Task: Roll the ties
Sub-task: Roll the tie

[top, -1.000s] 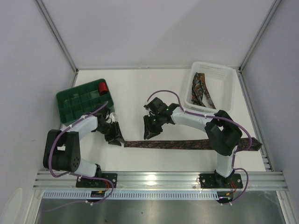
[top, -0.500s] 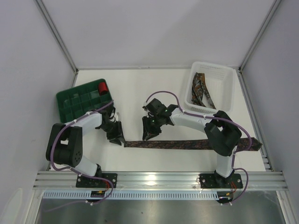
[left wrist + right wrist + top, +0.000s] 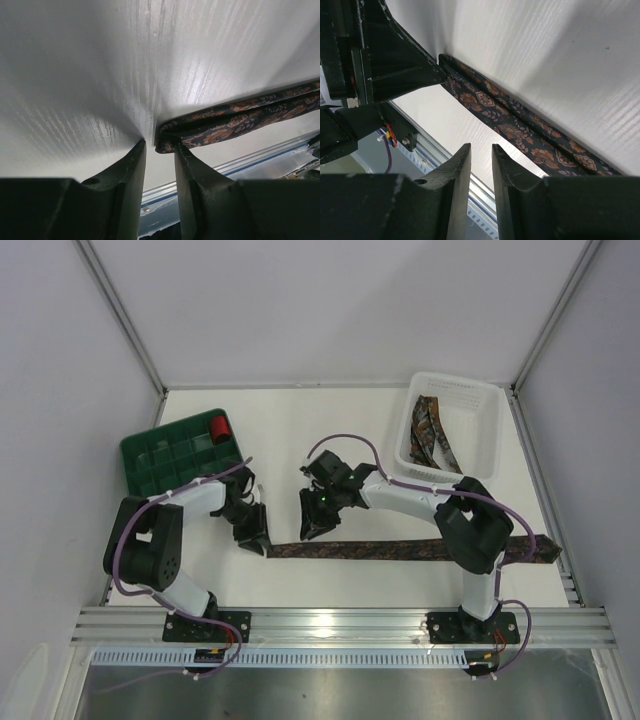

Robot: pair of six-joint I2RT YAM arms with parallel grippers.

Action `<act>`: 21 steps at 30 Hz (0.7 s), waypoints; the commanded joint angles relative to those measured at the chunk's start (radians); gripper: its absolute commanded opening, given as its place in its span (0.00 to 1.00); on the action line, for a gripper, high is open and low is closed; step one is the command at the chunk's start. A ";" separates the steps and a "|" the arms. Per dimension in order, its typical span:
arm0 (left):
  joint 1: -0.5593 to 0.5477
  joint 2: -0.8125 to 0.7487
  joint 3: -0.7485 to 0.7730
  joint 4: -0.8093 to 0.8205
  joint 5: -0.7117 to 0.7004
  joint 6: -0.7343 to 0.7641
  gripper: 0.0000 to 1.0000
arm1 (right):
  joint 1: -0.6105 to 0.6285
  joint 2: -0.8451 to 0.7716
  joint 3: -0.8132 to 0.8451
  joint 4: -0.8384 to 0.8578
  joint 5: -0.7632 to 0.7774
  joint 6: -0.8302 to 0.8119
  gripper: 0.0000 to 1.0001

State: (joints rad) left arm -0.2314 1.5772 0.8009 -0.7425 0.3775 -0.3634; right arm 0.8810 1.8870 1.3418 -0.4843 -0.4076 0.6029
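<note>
The long tie (image 3: 370, 550) lies flat and straight on the white surface (image 3: 300, 430), but the right arm (image 3: 472, 532) hides a piece of it near its wide end. The other ties (image 3: 432, 435) sit well behind that end in a white plastic basket (image 3: 488, 445), too bunched up to count. The long tie is soft dark cloth with small brown-orange shapes, and its thin end looks folded; the left jaws sit there a little apart with white showing beside the cloth, and the right jaws hang near that end, a little apart, holding nothing.
</note>
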 commanded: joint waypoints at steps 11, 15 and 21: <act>-0.020 0.046 0.043 0.019 -0.005 0.030 0.06 | 0.050 0.064 0.037 0.052 -0.010 0.041 0.27; -0.020 0.047 0.043 0.020 0.000 0.032 0.00 | 0.061 0.076 0.042 0.055 -0.010 0.043 0.21; -0.020 0.056 0.053 0.012 0.003 0.040 0.01 | 0.065 0.078 0.039 0.032 0.006 0.026 0.16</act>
State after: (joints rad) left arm -0.2447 1.6188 0.8246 -0.7479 0.3912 -0.3561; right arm 0.9413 1.9705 1.3487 -0.4541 -0.4084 0.6361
